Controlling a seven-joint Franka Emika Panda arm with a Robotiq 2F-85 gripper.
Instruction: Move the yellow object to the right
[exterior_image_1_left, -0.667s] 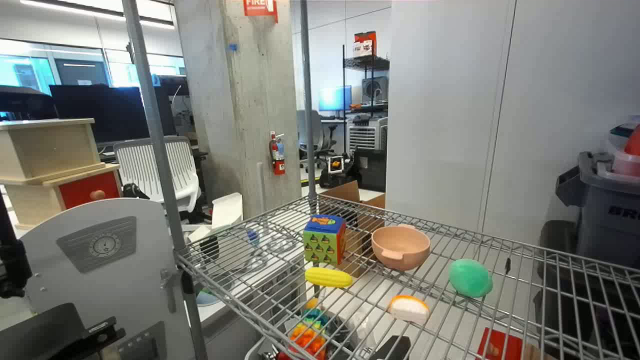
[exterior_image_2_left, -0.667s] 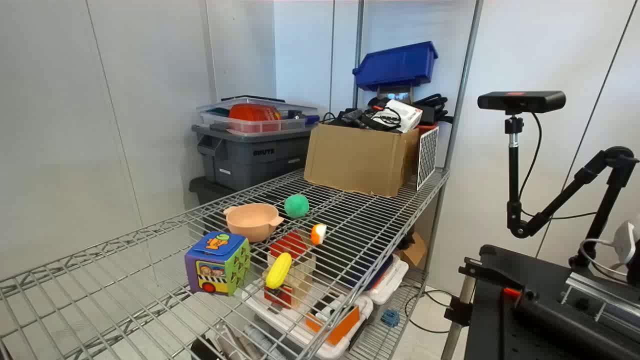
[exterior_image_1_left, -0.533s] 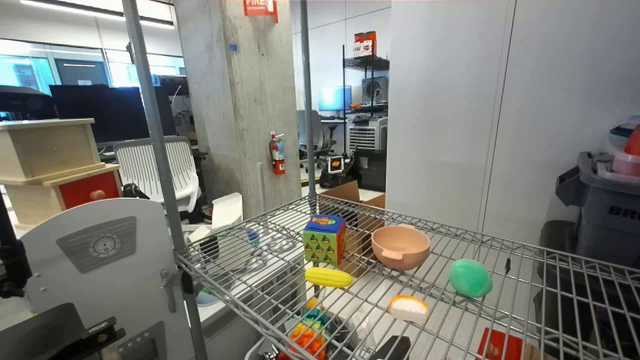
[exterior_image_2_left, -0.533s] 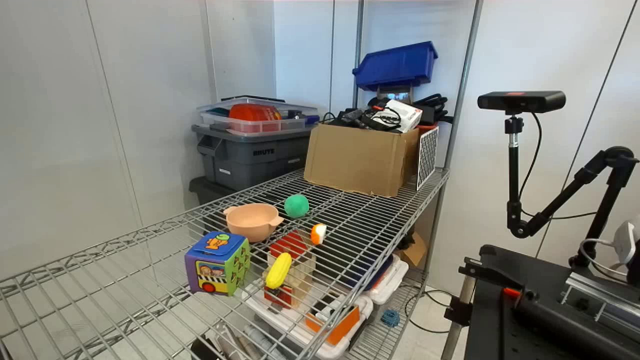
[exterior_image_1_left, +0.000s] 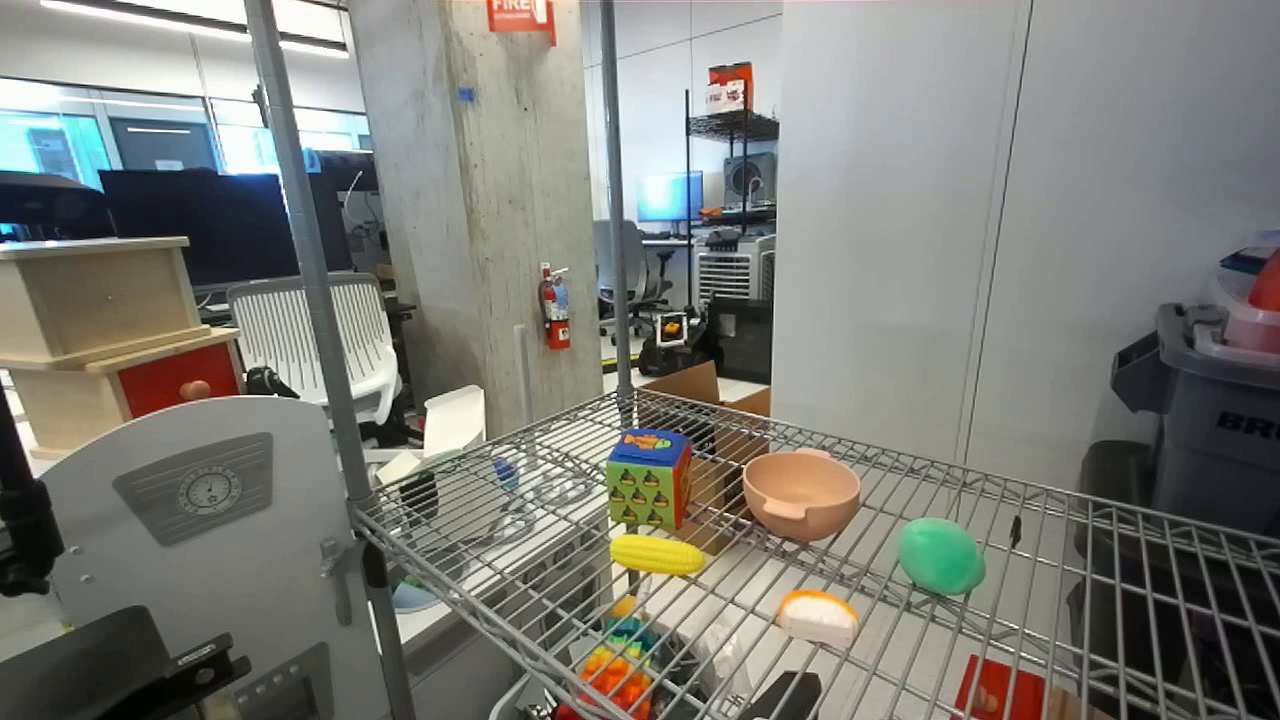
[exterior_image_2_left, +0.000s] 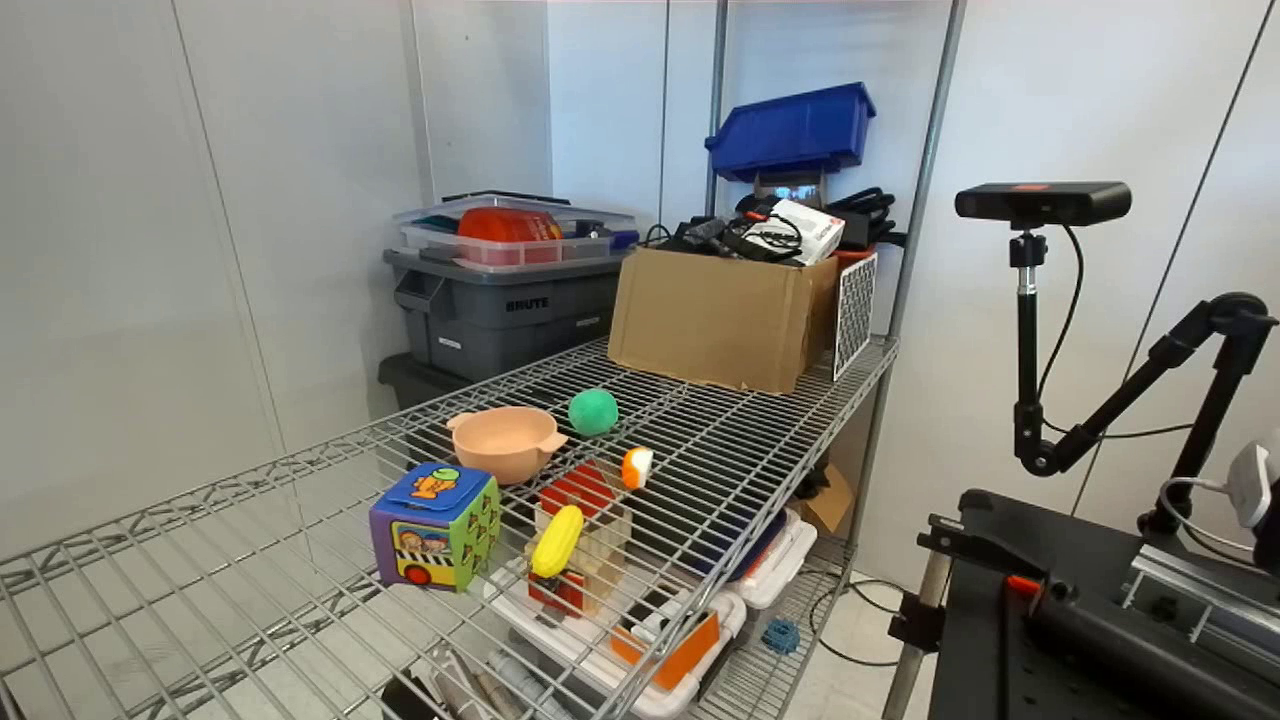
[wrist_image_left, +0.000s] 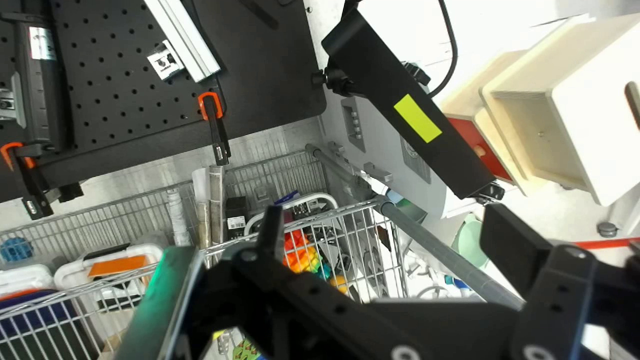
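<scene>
The yellow object (exterior_image_1_left: 657, 555), a ribbed bar like an ear of corn, lies on the wire shelf (exterior_image_1_left: 450, 590) in front of the multicoloured cube (exterior_image_1_left: 648, 480). It also shows in an exterior view (exterior_image_2_left: 557, 541), beside the cube (exterior_image_2_left: 435, 525). In the wrist view only a sliver of yellow (wrist_image_left: 218, 334) shows behind my gripper's finger, beside a bit of the cube (wrist_image_left: 246, 350). My gripper (wrist_image_left: 392, 239) is open, with nothing between its fingers. It is out of sight in both exterior views and apart from the yellow object.
On the shelf are a peach bowl (exterior_image_1_left: 800, 495), a green ball (exterior_image_1_left: 940, 556) and an orange-white piece (exterior_image_1_left: 818, 618). A cardboard box (exterior_image_2_left: 715, 318) stands at the shelf's far end. A metal post (wrist_image_left: 440, 250) rises at a shelf corner. A camera on an arm (exterior_image_2_left: 1040, 204) stands near the black table.
</scene>
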